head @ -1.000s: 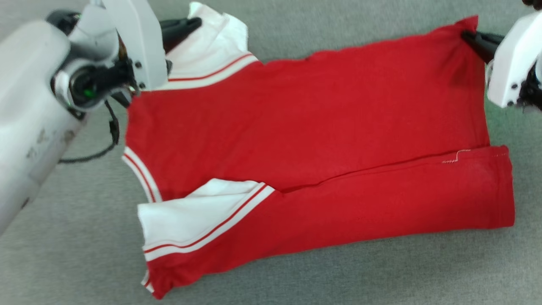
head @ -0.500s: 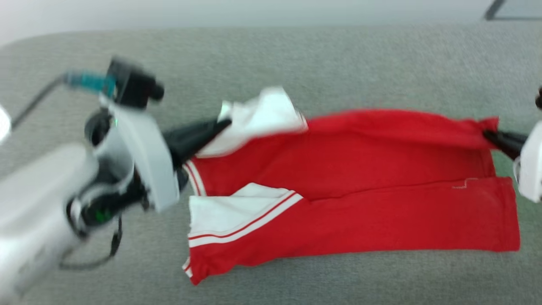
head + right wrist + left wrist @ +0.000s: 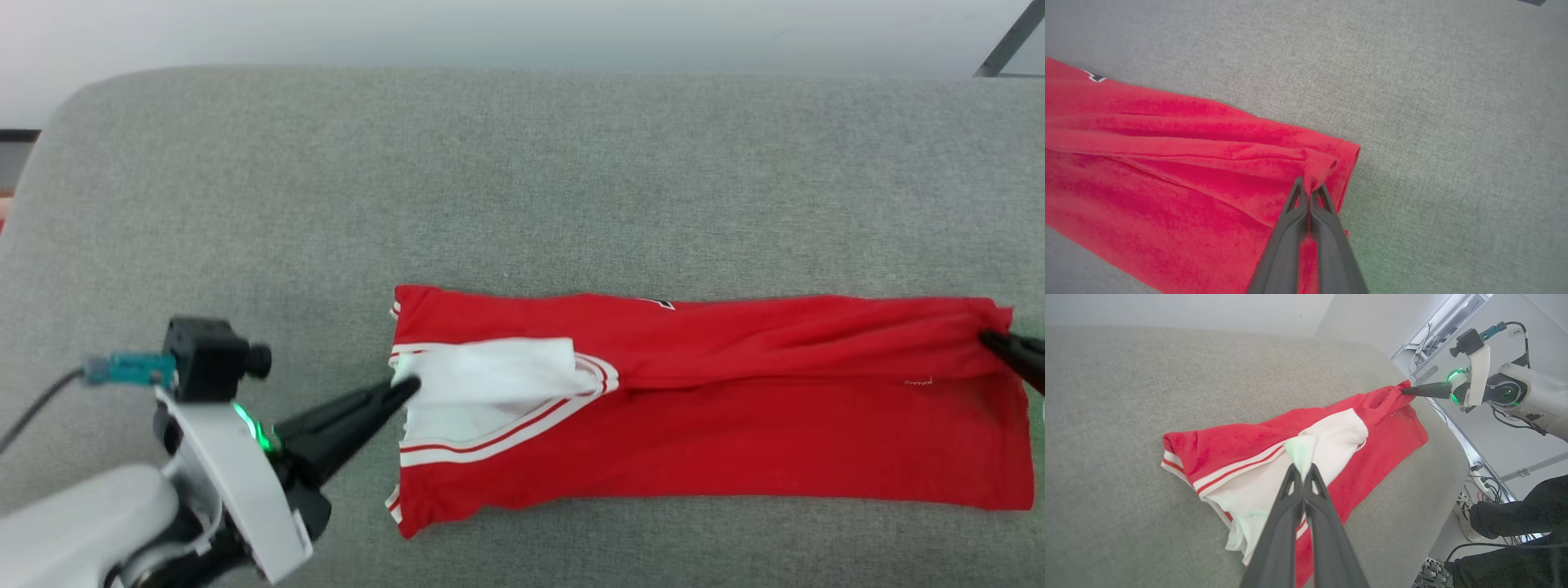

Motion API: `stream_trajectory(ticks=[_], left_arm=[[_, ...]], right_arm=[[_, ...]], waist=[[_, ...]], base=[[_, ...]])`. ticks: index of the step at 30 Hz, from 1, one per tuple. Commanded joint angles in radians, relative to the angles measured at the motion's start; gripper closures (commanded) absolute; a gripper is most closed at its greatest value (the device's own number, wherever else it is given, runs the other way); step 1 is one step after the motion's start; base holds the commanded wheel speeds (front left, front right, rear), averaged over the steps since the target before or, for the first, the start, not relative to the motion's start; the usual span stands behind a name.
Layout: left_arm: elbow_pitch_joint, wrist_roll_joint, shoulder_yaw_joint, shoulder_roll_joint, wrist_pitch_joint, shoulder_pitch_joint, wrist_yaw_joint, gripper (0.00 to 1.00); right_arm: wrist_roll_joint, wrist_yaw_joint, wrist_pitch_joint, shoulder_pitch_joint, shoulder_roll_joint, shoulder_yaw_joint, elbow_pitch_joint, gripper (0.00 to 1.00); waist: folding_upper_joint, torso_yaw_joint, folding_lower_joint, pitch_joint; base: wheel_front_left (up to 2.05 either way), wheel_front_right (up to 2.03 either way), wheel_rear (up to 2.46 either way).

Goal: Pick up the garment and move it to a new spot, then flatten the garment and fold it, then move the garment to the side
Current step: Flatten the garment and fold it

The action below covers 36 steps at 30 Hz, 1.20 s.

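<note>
Low in the lower left of the head view, the left gripper (image 3: 411, 384) is held well above the grey cushion (image 3: 522, 180), its two dark fingers pressed together on the edge of a white sleeve (image 3: 490, 376). The sleeve belongs to the garment (image 3: 735, 433), a red shirt stretched as a long band across the middle and right of the frame, folded lengthwise with the sleeve turned in over the red body. At the right edge, the right gripper (image 3: 996, 343) pinches the bunched hem corner, fingers clamped on the cloth.

The step appears to be the lengthwise fold, with the two ends about to be laid down. It would go best if both ends come down level and together, the folded edge kept taut between them and lined up with the near edge. Neither gripper should let go until the cloth lies flat and the sleeve is tucked inside.

The left forearm enters from the bottom left corner, wrist angled up and right, fingers nearly flat to the cushion. In the left wrist view the right arm reaches in from the upper right, fingers about level. Beyond it, at lower right, a person (image 3: 1506, 514) is partly visible.
</note>
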Motion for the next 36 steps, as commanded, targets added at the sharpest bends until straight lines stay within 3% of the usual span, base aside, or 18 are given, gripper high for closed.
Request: stream_trajectory(ticks=[1,5,19,20,21,22,23,24,27,28,36], left_arm=[[-0.009,-0.001,-0.002,0.007,-0.010,0.028,-0.002,1.00],[0.000,0.020,-0.013,-0.011,-0.017,0.075,-0.002,1.00],[0.185,0.035,-0.023,-0.161,-0.040,0.133,-0.002,1.00],[0.193,0.033,-0.023,-0.165,-0.042,0.132,-0.002,1.00],[0.198,0.034,-0.023,-0.169,-0.045,0.131,-0.002,0.96],[0.202,0.034,-0.020,-0.171,-0.052,0.129,-0.002,0.78],[0.206,0.034,-0.015,-0.172,-0.057,0.129,-0.002,0.61],[0.206,0.031,-0.011,-0.174,-0.062,0.132,-0.002,0.54],[0.202,0.025,0.008,-0.172,-0.080,0.146,-0.002,0.11],[0.202,0.025,0.015,-0.171,-0.085,0.154,-0.002,0.03],[0.232,0.051,0.148,-0.211,-0.101,0.252,0.035,0.00]], right_arm=[[-0.013,-0.001,0.000,0.035,0.001,-0.026,-0.007,1.00],[-0.037,-0.001,0.017,0.100,0.024,-0.077,-0.021,1.00],[-0.150,-0.001,0.057,0.196,0.148,-0.203,0.000,1.00],[-0.158,-0.001,0.055,0.198,0.154,-0.210,-0.005,0.89],[-0.163,-0.001,0.054,0.200,0.160,-0.215,-0.011,0.69],[-0.162,-0.001,0.054,0.203,0.166,-0.220,-0.021,0.55],[-0.159,-0.001,0.057,0.207,0.170,-0.228,-0.028,0.05],[-0.156,-0.001,0.062,0.210,0.171,-0.234,-0.036,0.00],[-0.150,-0.001,0.073,0.219,0.165,-0.260,-0.064,0.00],[-0.147,-0.001,0.077,0.225,0.163,-0.270,-0.071,0.00],[-0.136,-0.001,0.129,0.292,0.156,-0.381,-0.086,0.00]], waist=[[0.0000,0.004,0.0000,0.006],[0.0000,0.008,0.0000,0.018],[0.0000,0.018,0.0000,0.049],[0.0000,0.017,0.0000,0.049],[0.0000,0.016,0.0000,0.048],[0.0000,0.015,0.0000,0.046],[0.0000,0.014,0.0000,0.041],[0.0000,0.012,0.0000,0.036],[0.0000,0.012,0.0000,0.015],[0.0000,0.012,0.0000,0.007],[0.0000,0.047,0.0000,-0.052]], base=[[0.00,0.00,0.00],[0.00,0.00,0.00],[0.00,0.00,0.00],[0.00,0.00,0.00],[0.00,0.00,0.00],[0.00,0.00,0.00],[0.00,0.00,0.00],[0.00,0.00,0.00],[0.00,0.00,0.00],[0.00,0.00,0.00],[0.00,0.00,0.00]])
